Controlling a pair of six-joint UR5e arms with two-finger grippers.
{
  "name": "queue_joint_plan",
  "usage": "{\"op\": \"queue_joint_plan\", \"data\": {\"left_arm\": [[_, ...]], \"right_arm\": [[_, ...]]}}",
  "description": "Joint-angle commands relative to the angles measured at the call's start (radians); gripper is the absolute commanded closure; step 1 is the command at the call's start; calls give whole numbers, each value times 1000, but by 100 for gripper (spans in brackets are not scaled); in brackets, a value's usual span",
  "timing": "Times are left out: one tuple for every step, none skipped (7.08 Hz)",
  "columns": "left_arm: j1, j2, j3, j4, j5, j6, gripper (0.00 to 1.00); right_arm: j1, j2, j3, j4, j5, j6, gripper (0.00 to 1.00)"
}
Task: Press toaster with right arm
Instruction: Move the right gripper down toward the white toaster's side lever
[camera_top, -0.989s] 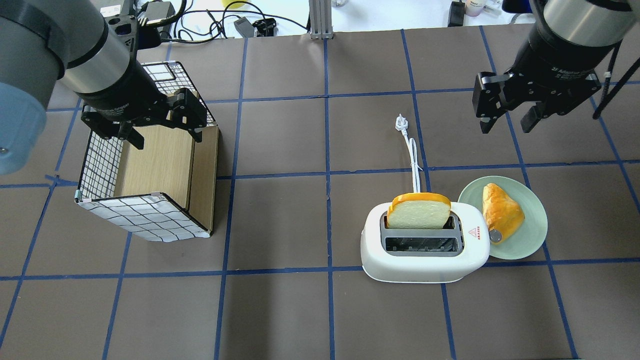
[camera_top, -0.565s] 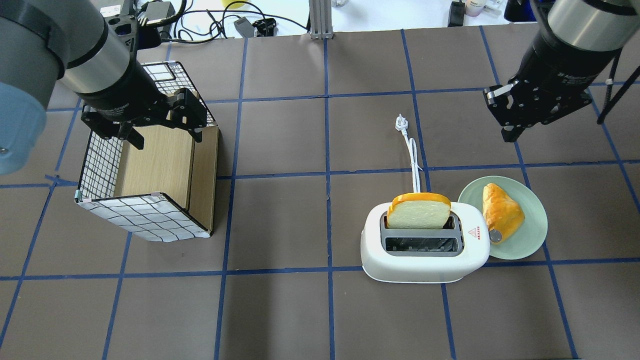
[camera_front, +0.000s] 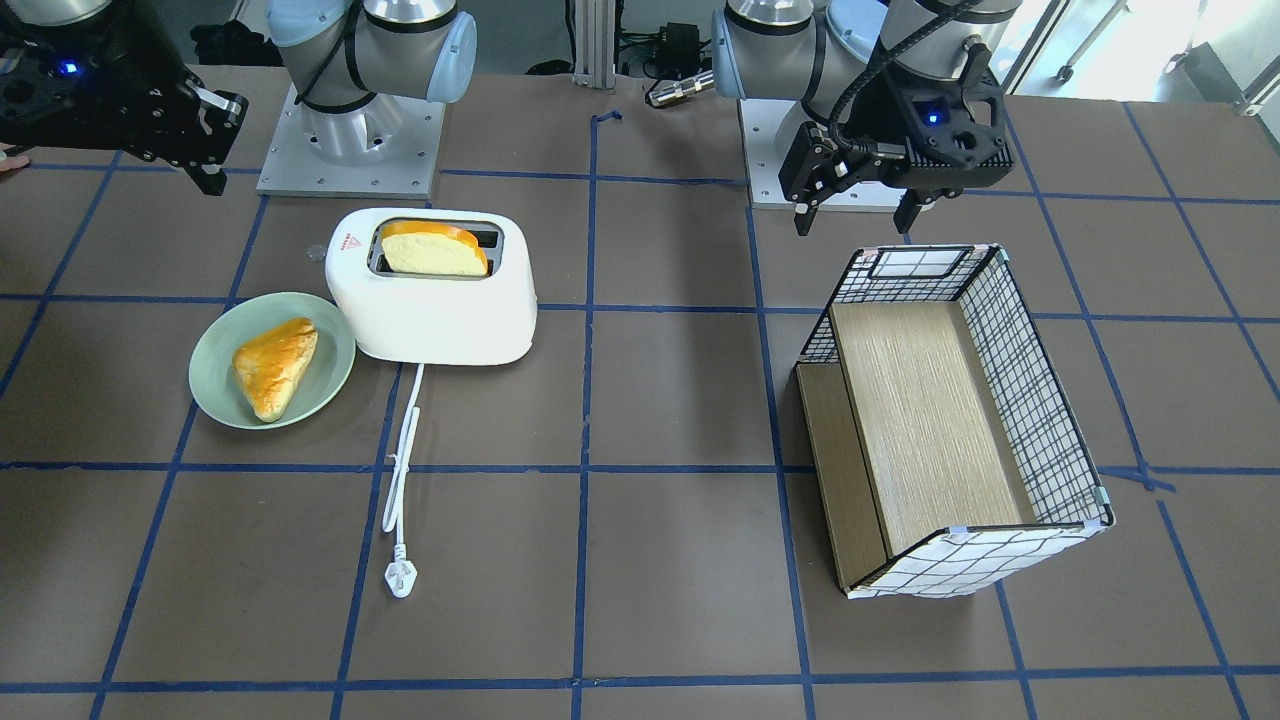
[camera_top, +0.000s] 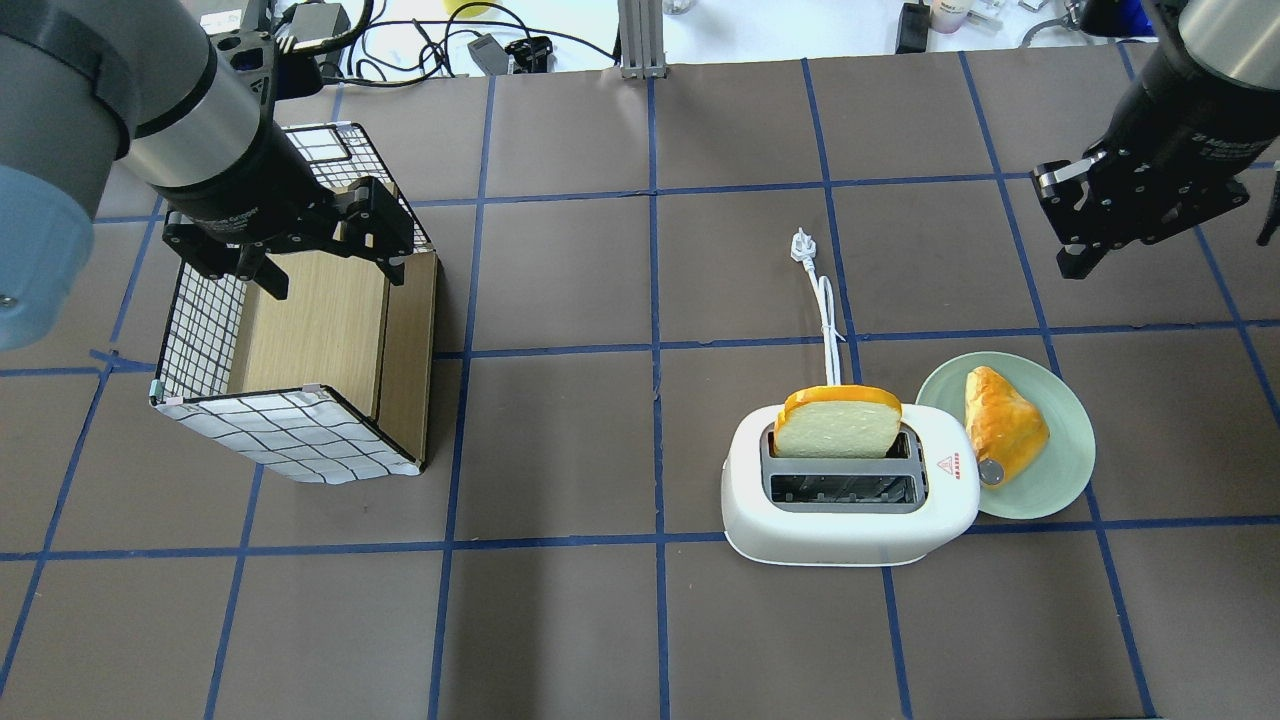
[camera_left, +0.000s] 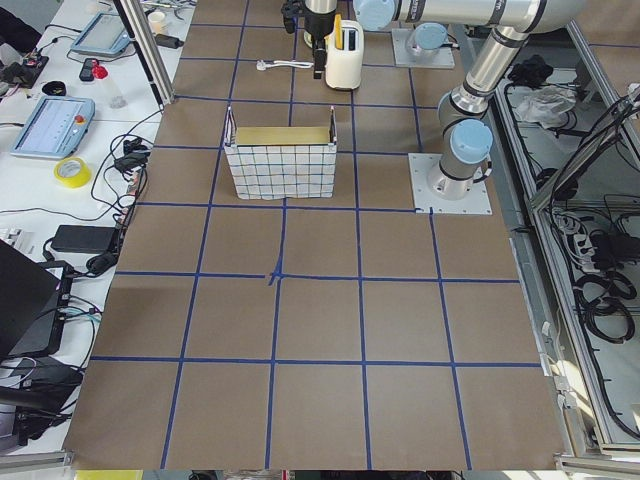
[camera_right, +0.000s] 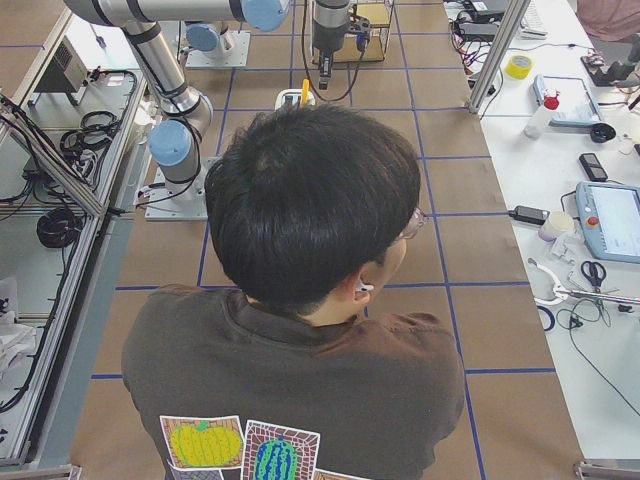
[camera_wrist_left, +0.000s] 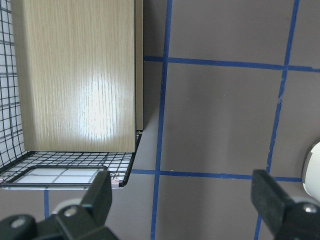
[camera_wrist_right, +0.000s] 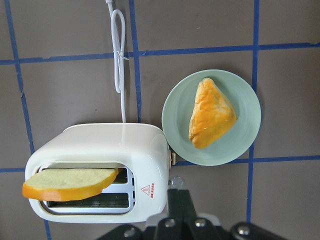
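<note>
The white toaster stands at the front right of the table with a slice of bread upright in its far slot. It also shows in the front view and in the right wrist view. Its cord runs away toward the far side. My right gripper is shut and empty. It hangs high above the table, beyond and to the right of the toaster, well apart from it. Its fingers are pressed together. My left gripper is open and empty over the basket.
A green plate with a golden pastry touches the toaster's right end. A wire basket with a wooden floor stands on the left. A person's head fills the right side view.
My right gripper has shut its fingers and moved to the right, farther from the toaster. The left arm, toaster and plate have not moved.
</note>
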Motion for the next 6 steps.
{"op": "queue_joint_plan", "data": {"left_arm": [[0, 0, 1, 0, 0, 0, 0], [0, 0, 1, 0, 0, 0, 0], [0, 0, 1, 0, 0, 0, 0], [0, 0, -1, 0, 0, 0, 0], [0, 0, 1, 0, 0, 0, 0], [0, 0, 1, 0, 0, 0, 0]], "right_arm": [[-5, 0, 16, 7, 61, -2, 100], [-5, 0, 32, 4, 61, -5, 100], [-6, 1, 49, -1, 63, -16, 100], [-23, 1, 65, -1, 63, -35, 100], [-44, 1, 77, -1, 65, -71, 100], [-67, 1, 91, 1, 101, -82, 100]]}}
